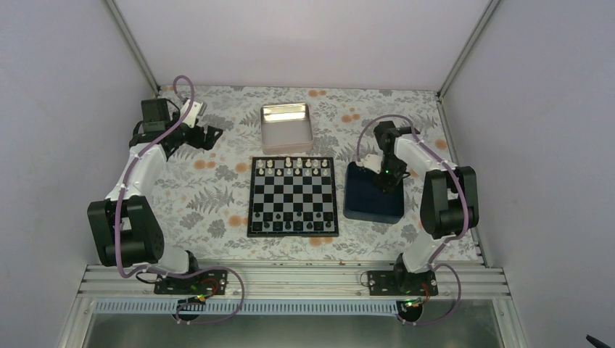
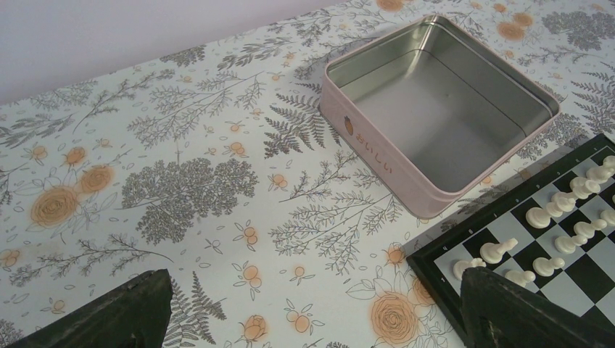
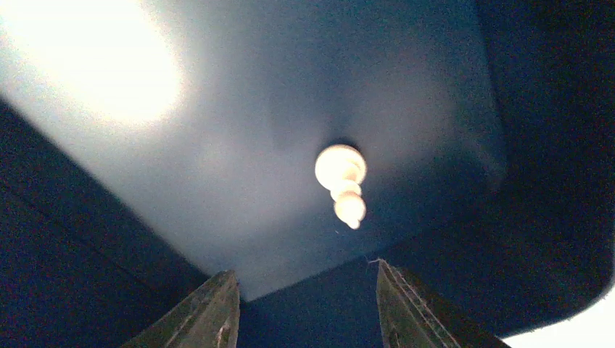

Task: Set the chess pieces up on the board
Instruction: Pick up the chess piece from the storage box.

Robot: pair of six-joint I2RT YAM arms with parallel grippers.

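Top view: the flat chequered board (image 1: 293,199) has cream chess pieces (image 1: 293,167) lined along its 12 o'clock edge. A shiny metal tin (image 2: 377,159) sits at 12 and a dark blue tray (image 1: 373,206) at 3.

The right wrist view best shows the tray's inside. One rounded cream piece (image 3: 341,185) rests on its smooth floor, just beyond the spread, empty right gripper (image 3: 304,270).

Left gripper (image 2: 313,273) is spread wide over the floral cloth (image 2: 181,188).

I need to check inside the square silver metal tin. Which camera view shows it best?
The left wrist view: the square silver metal tin is large and close, its bare inside visible. The top external view shows the tin small, from above. The right wrist view misses it.
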